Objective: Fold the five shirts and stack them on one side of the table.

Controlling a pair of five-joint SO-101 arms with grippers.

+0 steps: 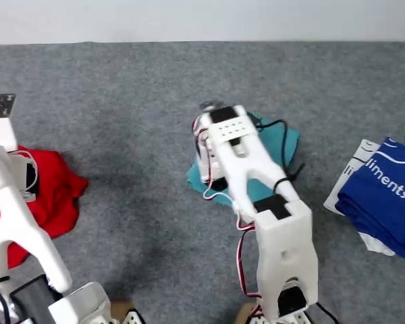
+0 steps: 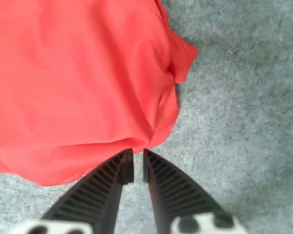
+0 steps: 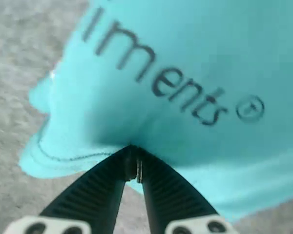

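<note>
Lying near the middle of the table [image 1: 135,94], somewhat toward its right edge, the teal shirt [image 1: 278,143] is a flat, folded bundle with dark print across it, partly covered by the right arm [image 1: 263,196] that stands over it. Right gripper [image 3: 135,165]: ribbed black fingers [image 3: 100,187] drawn together to a hairline, a fold of the teal cloth caught at the tips, and the fabric gathers toward that point. Grey table surface shows just beside the hem. Red shirt [image 1: 54,196] sits crumpled at the left edge of the table, well apart from the teal one. Left gripper [image 2: 135,165]: fingers [image 2: 105,187] almost closed with a thin slit between them, tips hovering above the table by the shirt's near hem, pinching nothing; the red cloth spreads away beyond the tips. Left arm [image 1: 17,229] rises along that left edge. At the right edge, a blue shirt [image 1: 385,202] lies folded on top of a white garment [image 1: 354,172], both apart from either gripper.
</note>
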